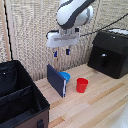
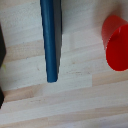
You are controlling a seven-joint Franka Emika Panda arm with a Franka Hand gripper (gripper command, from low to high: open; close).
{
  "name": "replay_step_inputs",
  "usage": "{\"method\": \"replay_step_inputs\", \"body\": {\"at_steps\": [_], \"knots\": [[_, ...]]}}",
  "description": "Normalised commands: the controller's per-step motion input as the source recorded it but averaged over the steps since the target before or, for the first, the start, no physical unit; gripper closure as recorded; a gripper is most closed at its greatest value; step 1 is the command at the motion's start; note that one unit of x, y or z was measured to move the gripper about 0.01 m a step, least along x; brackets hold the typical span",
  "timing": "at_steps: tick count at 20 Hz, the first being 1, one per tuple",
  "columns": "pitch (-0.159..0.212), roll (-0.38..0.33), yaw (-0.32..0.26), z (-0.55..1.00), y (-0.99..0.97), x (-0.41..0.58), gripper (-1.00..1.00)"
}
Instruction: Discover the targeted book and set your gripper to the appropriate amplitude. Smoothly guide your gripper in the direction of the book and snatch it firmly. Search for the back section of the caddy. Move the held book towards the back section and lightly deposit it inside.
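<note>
The dark navy book (image 1: 56,80) stands upright on the wooden table, between the caddy and the red cup. In the wrist view I look down on its top edge (image 2: 50,40), a long blue strip. My gripper (image 1: 61,51) hangs above the book, well clear of it, with its two blue-tipped fingers (image 1: 55,53) apart and nothing between them. The fingers do not show in the wrist view. The black fabric caddy (image 1: 20,97) fills the exterior view's lower left, with an inner divider across it; a dark edge of it shows in the wrist view (image 2: 2,50).
A red cup (image 1: 82,85) stands just to the exterior view's right of the book and also shows in the wrist view (image 2: 116,43). A small blue bowl (image 1: 65,76) peeks out behind the book. A black boxy machine (image 1: 109,52) sits at the back right.
</note>
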Motion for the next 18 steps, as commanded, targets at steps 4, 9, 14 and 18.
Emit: {"method": "replay_step_inputs", "body": {"at_steps": [4,9,14,18], "knots": [[0.005,-0.010,0.000,-0.23,0.21,0.244,-1.00],[0.056,-0.039,0.000,-0.28,0.26,0.360,-1.00],[0.079,-0.048,0.019,-0.30,0.11,0.316,-1.00],[0.099,-0.052,0.037,-0.33,0.04,0.203,-1.00]]}}
